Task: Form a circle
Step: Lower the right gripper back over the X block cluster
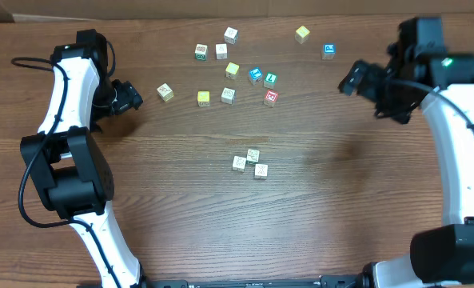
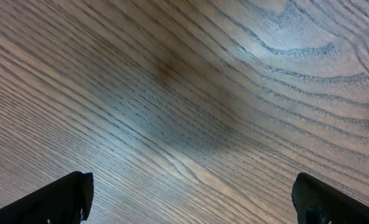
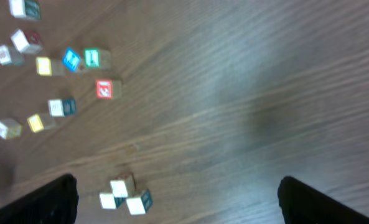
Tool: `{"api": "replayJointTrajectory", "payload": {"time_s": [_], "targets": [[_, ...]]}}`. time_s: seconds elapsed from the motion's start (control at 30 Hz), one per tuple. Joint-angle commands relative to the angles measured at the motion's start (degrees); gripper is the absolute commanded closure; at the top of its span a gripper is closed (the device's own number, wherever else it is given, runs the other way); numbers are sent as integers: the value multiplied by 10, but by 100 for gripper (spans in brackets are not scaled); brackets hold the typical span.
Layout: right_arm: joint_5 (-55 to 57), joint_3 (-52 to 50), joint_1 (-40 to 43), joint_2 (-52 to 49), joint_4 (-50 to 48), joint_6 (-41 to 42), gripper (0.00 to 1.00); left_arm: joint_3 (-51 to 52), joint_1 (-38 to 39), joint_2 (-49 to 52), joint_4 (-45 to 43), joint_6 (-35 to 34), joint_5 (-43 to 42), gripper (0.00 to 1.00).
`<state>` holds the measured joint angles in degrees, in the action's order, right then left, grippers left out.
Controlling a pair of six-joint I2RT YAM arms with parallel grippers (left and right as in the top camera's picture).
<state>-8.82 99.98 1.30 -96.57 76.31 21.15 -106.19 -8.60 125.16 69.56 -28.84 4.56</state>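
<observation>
The circle [image 1: 251,163] is a tight clump of three small cream cubes touching each other at the table's middle. In the right wrist view the circle [image 3: 125,194] lies low on the left, just inside the left finger. My right gripper [image 1: 350,80] hovers open at the right rear, well away from the clump, and the same right gripper [image 3: 179,198] holds nothing between its wide-apart fingers. My left gripper [image 1: 133,96] is open at the left, over bare wood. In its own view the left gripper [image 2: 190,199] is empty.
Several loose cubes lie scattered across the back of the table: a red-faced cube [image 1: 271,98], a blue-faced cube [image 1: 255,75], a green-faced cube [image 1: 270,79], a yellow cube [image 1: 204,98], another blue one [image 1: 329,50]. A cardboard edge runs along the back.
</observation>
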Motion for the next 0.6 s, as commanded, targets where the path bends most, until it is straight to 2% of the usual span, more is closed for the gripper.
{"api": "replayJointTrajectory", "payload": {"time_s": [0.0, 0.17, 0.37, 0.5, 0.53, 0.57], "targets": [[-7, 93, 7, -48, 47, -44, 0, 2, 4, 7, 0, -12, -1, 0], [-7, 110, -5, -95, 54, -52, 0, 2, 4, 7, 0, -12, -1, 1], [-7, 110, -58, -129, 54, -44, 1, 2, 4, 7, 0, -12, -1, 0], [-7, 110, -89, -127, 65, -33, 38, 2, 4, 7, 0, -12, -1, 1], [-7, 110, -97, -127, 72, -23, 46, 2, 4, 7, 0, -12, -1, 0], [-7, 108, -106, -127, 80, -7, 46, 2, 4, 7, 0, -12, -1, 0]]}}
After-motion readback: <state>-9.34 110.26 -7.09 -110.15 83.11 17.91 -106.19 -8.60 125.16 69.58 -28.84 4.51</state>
